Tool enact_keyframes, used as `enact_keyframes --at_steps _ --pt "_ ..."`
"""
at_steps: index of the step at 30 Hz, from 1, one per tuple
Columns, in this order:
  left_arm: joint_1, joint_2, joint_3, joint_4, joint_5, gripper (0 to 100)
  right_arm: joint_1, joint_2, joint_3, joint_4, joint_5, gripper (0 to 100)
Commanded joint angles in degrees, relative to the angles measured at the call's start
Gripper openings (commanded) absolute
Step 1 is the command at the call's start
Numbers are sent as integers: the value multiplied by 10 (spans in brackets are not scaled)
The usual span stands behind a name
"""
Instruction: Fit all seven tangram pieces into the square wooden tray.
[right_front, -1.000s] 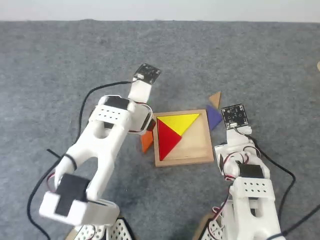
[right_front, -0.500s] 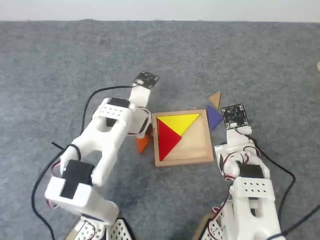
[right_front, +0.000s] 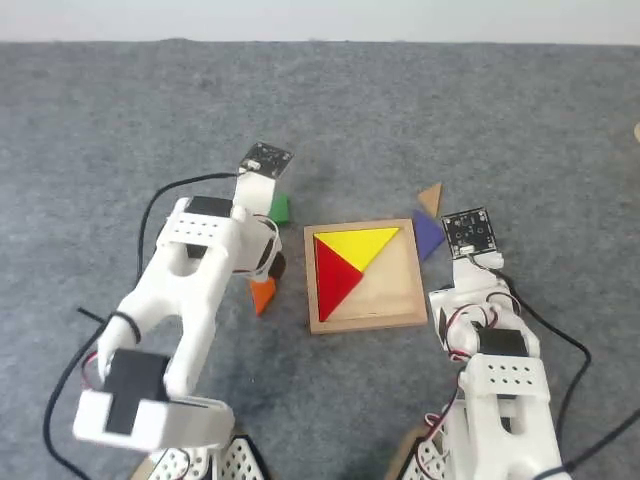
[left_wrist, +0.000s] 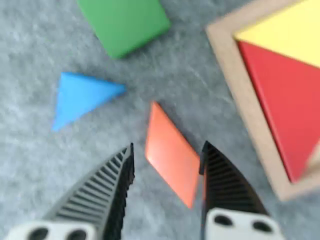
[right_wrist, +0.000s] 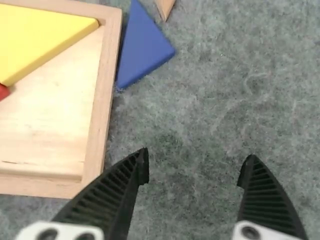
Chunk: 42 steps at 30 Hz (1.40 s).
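The orange piece (left_wrist: 172, 155) lies just beside the tray (left_wrist: 248, 100), inside the part-open left gripper (left_wrist: 168, 145). Its long axis runs roughly along the jaws, so closing would span its width.

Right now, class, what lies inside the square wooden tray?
Inside the square wooden tray lie a yellow triangle and a red triangle, touching along one edge. The rest is bare wood. Nothing covers any part of it in the high view.
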Motion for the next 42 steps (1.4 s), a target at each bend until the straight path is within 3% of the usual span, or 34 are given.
enact_keyframes --at_steps 1,9,19,25,32,38,42 --pt "5 -41 8 28 22 211 -4 -13 -5 -11 6 288" --pt "6 41 -1 31 49 214 -4 -14 -4 -10 6 288" --pt "33 212 -147 28 14 214 -4 -14 -4 -10 6 288" --pt "32 215 -161 28 -33 212 -4 -15 -4 -10 6 288" --pt "32 216 -160 28 3 205 -4 -15 -4 -10 6 288" --pt "30 215 -160 18 4 105 -4 -15 -4 -10 6 288" --pt "27 209 -161 30 3 140 -4 -15 -4 -10 6 288"
